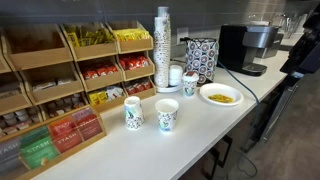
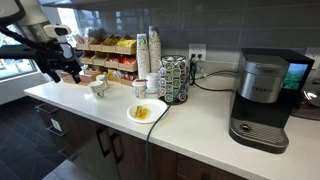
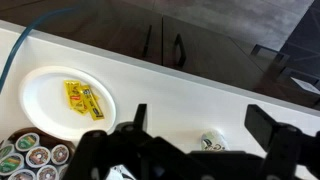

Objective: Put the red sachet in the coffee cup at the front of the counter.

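**A:** Exterior first. Where's the red sachet?

**B:** Red sachet [image 1: 101, 72] is in a middle bin of the rack [image 1: 40, 58], packed in with others like it. Not picked yet. There are three cups on the counter [image 1: 205, 130]. The front cup [image 1: 167, 115] is nearest the edge and the second cup [image 1: 133, 112] is just beside it.

**A:** Other exterior?

**B:** My tool [image 2: 68, 68] hangs over the rack end of the counter, near the cups and touching nothing. The jaws read as open here. The rack shows red, but I can't single out one sachet.

**A:** Wrist?

**B:** Fingers [image 3: 140, 118] are spread wide with nothing between them, so the tool is open and empty. The plate [image 3: 40, 108] with yellow packets [image 3: 82, 100] is off to one side. A cup shows low between the fingers, can't tell which one. No red in this view.

**A:** What could go wrong?

**B:** My guesses:
- **Pick:** The bin is tight and slanted, so I could pinch two sachets or clip the rack's lip.
- **Slip:** The packet is flat and thin and may slide out of the grip on the way over.
- **Drop:** The cups are light and stand close together. A low approach could tip one, or the sachet could land on the upside-down second cup.
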### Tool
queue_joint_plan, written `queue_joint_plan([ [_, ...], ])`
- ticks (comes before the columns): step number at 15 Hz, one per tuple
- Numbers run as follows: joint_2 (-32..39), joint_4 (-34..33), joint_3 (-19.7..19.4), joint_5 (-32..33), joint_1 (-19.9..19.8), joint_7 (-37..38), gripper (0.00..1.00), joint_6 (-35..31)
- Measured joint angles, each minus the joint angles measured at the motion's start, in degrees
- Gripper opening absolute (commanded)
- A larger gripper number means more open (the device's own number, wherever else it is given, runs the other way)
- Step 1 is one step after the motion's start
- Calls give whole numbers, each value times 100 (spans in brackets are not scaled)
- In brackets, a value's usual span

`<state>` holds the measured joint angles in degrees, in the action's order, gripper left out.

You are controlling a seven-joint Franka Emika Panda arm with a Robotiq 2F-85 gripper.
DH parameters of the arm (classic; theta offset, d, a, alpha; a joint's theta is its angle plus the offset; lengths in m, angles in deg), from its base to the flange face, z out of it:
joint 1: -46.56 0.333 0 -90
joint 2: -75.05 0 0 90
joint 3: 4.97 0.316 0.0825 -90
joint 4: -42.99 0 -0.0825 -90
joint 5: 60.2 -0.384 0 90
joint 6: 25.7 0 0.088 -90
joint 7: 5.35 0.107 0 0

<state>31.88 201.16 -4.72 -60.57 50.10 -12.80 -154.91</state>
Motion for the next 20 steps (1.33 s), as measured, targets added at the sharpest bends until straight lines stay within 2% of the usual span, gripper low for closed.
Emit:
queue_joint_plan([
  [13,122,-16,-48,-82,0,35,100,-11],
  [16,567,-439,-319,-387,-24,127,100,-283],
  [20,1795,-1321,-756,-1018,-46,171,100,-1000],
])
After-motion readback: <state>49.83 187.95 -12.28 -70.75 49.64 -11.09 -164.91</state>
